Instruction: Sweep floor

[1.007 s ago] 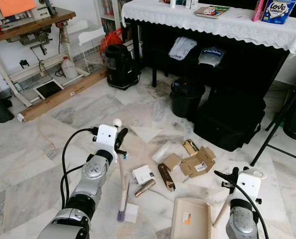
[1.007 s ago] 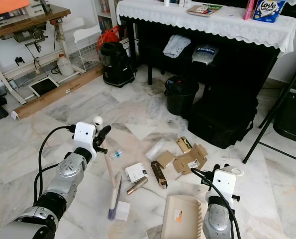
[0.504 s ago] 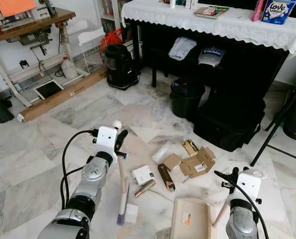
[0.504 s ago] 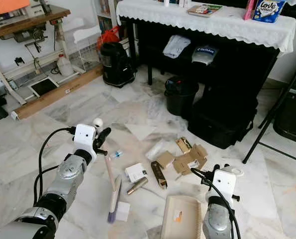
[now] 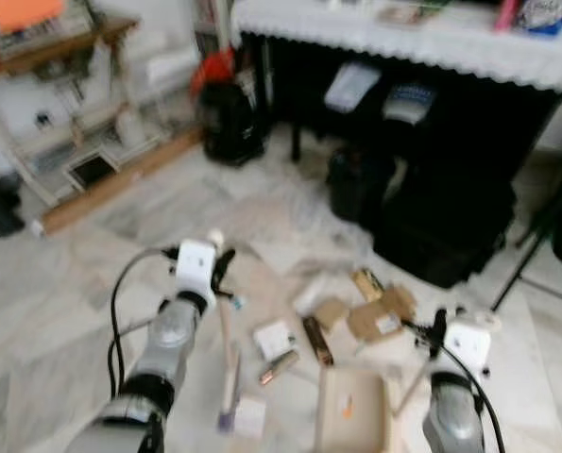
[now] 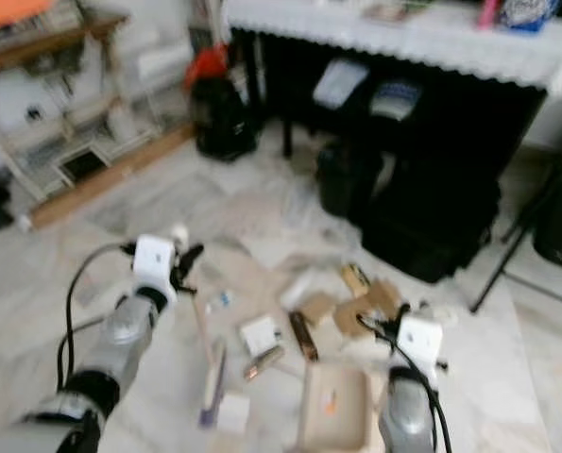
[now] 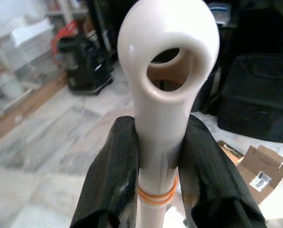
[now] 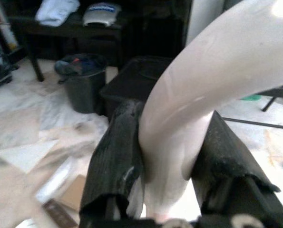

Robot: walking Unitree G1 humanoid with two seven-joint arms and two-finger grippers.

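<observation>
- Brush [image 5: 229, 377] stands low and left of centre in the blurred left eye view, its pale handle running up to the left gripper [image 5: 220, 274] and its purple bristle end down on the marble floor [image 5: 63, 283].
- Left wrist view: the two black fingers [image 7: 113, 175] are clamped on either side of the cream handle, just below its hanging-hole end.
- Dustpan [image 5: 353, 412], beige, lies flat on the floor at lower centre, to the right of the brush.
- Right gripper [image 5: 439, 335] sits at lower right; a pale handle slants from it down toward the dustpan.
- Right wrist view: its black fingers [image 8: 112, 164] are closed around that curved cream handle.
- Litter lies between the two tools toward mid-frame: a white box [image 5: 274, 339], a dark slim box [image 5: 316, 341], folded cardboard pieces [image 5: 380, 316] and a white scrap [image 5: 249, 413] beside the bristles.
- Upper frame: a dark bin [image 5: 353, 179] and a black bag [image 5: 446, 236] stand under a cloth-covered table [image 5: 413, 42].
</observation>
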